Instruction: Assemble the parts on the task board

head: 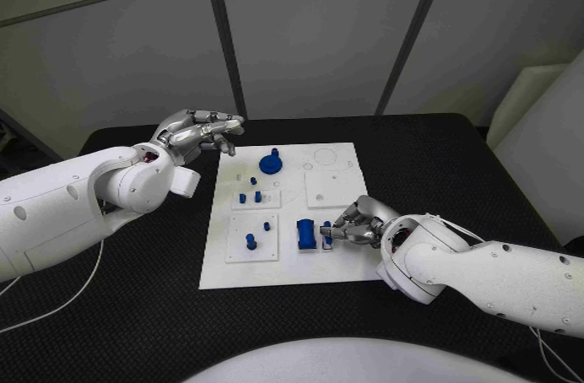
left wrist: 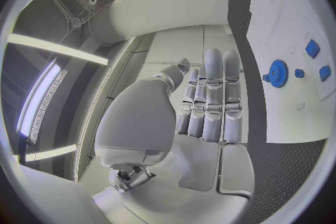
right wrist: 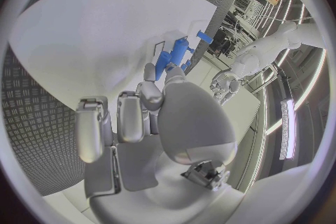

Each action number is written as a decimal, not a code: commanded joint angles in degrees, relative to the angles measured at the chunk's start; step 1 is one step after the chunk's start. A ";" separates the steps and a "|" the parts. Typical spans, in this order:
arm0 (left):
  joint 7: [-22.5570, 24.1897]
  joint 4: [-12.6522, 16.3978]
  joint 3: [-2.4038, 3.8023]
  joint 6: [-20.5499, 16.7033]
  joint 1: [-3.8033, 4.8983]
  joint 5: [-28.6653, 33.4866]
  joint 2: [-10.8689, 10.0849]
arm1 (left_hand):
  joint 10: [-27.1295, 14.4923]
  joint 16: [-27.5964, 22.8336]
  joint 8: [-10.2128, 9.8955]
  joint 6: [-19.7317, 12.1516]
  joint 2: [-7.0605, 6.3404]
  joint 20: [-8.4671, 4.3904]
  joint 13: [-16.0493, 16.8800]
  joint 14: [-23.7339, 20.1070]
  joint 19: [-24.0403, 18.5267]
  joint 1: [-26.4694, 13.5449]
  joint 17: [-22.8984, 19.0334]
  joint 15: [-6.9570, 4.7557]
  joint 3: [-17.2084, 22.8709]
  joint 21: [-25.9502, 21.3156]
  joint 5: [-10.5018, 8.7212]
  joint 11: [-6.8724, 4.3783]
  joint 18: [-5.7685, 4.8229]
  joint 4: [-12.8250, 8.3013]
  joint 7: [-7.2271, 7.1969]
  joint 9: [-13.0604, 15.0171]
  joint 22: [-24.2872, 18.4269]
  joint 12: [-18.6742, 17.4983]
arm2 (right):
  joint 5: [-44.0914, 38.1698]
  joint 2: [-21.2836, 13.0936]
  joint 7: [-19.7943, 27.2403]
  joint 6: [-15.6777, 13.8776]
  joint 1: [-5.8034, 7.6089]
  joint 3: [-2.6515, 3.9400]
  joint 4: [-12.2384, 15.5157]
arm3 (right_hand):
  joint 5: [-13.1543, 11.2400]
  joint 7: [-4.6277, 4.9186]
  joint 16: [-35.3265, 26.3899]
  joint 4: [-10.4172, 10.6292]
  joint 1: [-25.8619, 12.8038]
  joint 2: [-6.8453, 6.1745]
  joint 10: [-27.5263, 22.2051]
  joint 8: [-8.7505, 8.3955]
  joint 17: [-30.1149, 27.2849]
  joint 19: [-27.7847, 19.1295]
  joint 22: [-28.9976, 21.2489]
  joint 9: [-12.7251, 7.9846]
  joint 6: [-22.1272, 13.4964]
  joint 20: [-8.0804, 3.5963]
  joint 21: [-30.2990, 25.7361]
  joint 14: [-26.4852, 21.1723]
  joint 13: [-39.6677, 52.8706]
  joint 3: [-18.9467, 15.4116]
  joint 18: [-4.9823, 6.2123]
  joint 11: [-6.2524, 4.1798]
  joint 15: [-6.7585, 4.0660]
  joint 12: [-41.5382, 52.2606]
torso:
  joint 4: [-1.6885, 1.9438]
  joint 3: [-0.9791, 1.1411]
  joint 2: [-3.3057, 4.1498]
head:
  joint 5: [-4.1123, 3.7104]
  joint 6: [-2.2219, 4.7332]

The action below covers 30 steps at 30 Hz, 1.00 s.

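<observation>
The white task board [head: 283,269] lies mid-table. On its far part stands a blue gear [head: 270,162], also seen from the left wrist [left wrist: 277,73]. Small blue pegs [head: 250,198] stand in a raised plate, and more pegs [head: 252,240] in the plate nearer me. A blue block [head: 305,234] stands in the near middle. My right hand [head: 359,224] is at the board's near right, and its fingertips pinch a thin blue part [head: 327,234] beside that block [right wrist: 168,60]. My left hand [head: 195,133] hovers off the board's far left corner, holding nothing, with its fingers [left wrist: 210,101] lying side by side.
A square white plate [head: 333,187] with no parts on it sits on the board's right half. Black table [head: 146,315] surrounds the board. A thin white cable [head: 61,303] trails over the table at the left.
</observation>
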 commanded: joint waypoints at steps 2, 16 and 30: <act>0.08 0.10 0.04 0.65 0.08 0.21 -0.02 | -0.47 -0.30 -0.29 -0.50 0.41 0.00 0.06 -0.06 0.41 -0.22 -0.09 0.36 -0.35 -0.15 -0.31 -0.05 -0.70 0.12 0.00 0.08 -0.09 -0.18 | -1.60 0.10 -0.63 1.16 0.10 0.03 -0.06 | -0.28 0.33 0.26 0.07 -0.63 0.01 -0.10 -0.03 -0.04 6.05 15.10 0.03 0.29 -0.43 0.17 2.33 -0.03 -0.37 -0.86 0.41 -0.25 -0.20 | -0.04 0.02 -0.01 | -0.01 -0.07; -0.12 0.08 0.03 0.75 0.08 0.21 -0.12 | -0.47 -0.30 -0.29 -0.50 0.41 0.00 0.06 -0.06 0.41 -0.22 -0.09 0.36 -0.35 -0.15 -0.31 -0.05 -0.70 0.12 0.00 0.08 -0.09 -0.18 | -2.90 0.34 -1.02 5.94 0.09 0.03 0.45 | -0.60 -0.07 0.31 -0.84 0.92 -1.17 -0.13 0.20 0.11 6.05 15.10 0.52 1.02 -0.61 0.17 2.34 0.10 -0.64 -0.86 0.08 -0.49 -0.10 | -0.05 0.03 0.00 | 0.03 -0.13; -0.25 0.01 0.03 0.82 0.08 0.21 -0.11 | -0.47 -0.30 -0.29 -0.50 0.41 0.00 0.06 -0.06 0.41 -0.22 -0.09 0.36 -0.35 -0.15 -0.31 -0.05 -0.70 0.12 0.00 0.08 -0.09 -0.18 | -3.93 0.19 -1.15 5.65 0.09 0.01 0.44 | -19.52 0.31 0.01 0.17 -5.86 -2.21 -0.17 0.00 -0.20 6.05 15.10 1.45 1.35 -0.47 0.17 2.24 0.04 -2.72 -0.86 0.44 -0.27 -0.32 | -0.02 0.00 0.02 | -0.02 -0.17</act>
